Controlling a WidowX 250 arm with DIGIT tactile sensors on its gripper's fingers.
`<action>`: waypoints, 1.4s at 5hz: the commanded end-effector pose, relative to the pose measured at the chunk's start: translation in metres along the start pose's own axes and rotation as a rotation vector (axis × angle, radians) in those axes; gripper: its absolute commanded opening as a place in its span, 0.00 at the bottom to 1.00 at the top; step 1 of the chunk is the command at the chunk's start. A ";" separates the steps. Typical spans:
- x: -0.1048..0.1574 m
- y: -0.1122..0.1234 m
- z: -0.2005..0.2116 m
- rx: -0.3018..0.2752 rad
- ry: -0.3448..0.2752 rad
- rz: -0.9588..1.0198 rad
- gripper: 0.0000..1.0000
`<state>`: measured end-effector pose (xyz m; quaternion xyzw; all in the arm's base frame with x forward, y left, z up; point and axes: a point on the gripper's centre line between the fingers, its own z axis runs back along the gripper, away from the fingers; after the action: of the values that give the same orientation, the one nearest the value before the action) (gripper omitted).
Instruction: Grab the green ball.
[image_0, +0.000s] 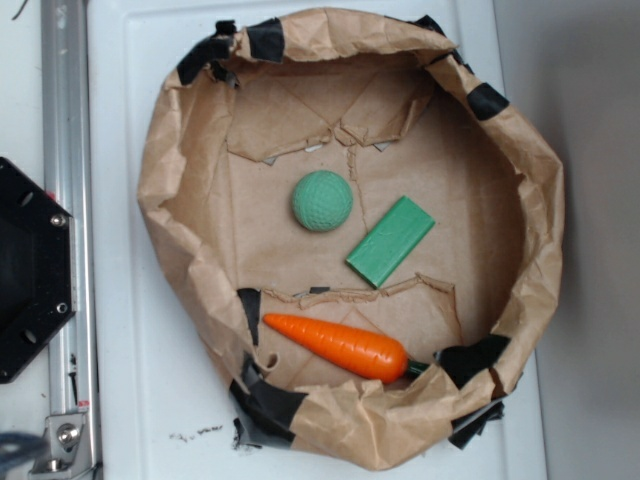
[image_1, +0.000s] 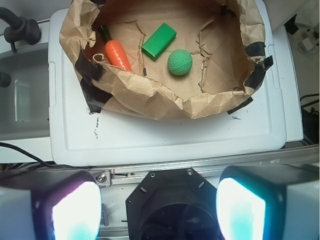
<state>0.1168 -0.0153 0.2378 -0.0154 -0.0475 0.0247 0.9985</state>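
Observation:
The green ball is a dimpled mint-green sphere lying on the paper floor of a brown paper basket, near its middle. In the wrist view my gripper is open, its two glowing fingers wide apart with nothing between them. It hangs high over the black robot base, well short of the basket and the ball. The gripper does not appear in the exterior view.
A flat green rectangular block lies beside the ball. An orange carrot rests by the basket's wall. The basket stands on a white lid, edged by a metal rail.

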 end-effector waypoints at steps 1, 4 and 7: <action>0.000 0.000 0.000 0.000 0.000 0.000 1.00; 0.084 0.030 -0.042 0.051 -0.163 0.224 1.00; 0.131 0.034 -0.158 0.045 0.034 -0.129 1.00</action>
<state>0.2558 0.0259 0.0826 0.0070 -0.0084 -0.0287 0.9995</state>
